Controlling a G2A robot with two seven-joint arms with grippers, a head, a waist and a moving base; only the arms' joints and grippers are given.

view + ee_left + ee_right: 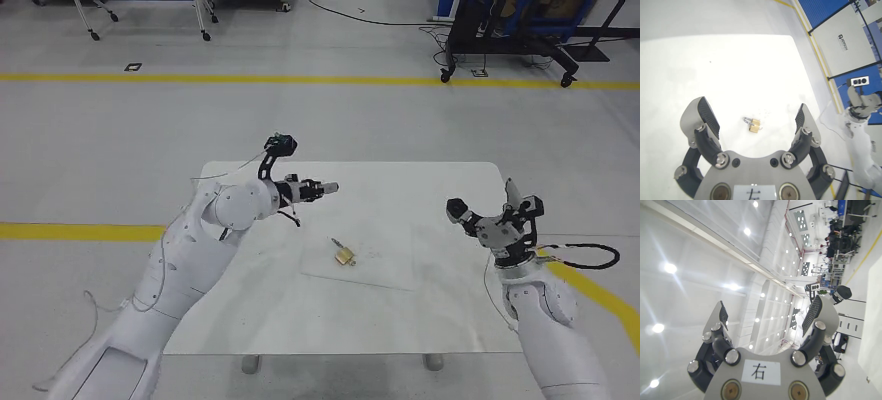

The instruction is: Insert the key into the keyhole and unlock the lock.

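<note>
A brass padlock (pixel 344 256) lies mid-frame on the white tabletop (pixel 430 290). The left gripper (pixel 753 106) hovers upper left of it and the right gripper (pixel 769 301) at the right edge, both with fingers apart.

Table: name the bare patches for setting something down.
Bare: table between padlock and right pincer; the near strip; the far right corner. Crowded: around the padlock at mid-table, and under the left pincer near the far edge.

Bright, even light: round ceiling lamps (pixel 670 268) flare into starbursts, and the glossy white rectangular surface (pixel 696 75) glares nearly blank. Wrist views bend lines at their edges.
</note>
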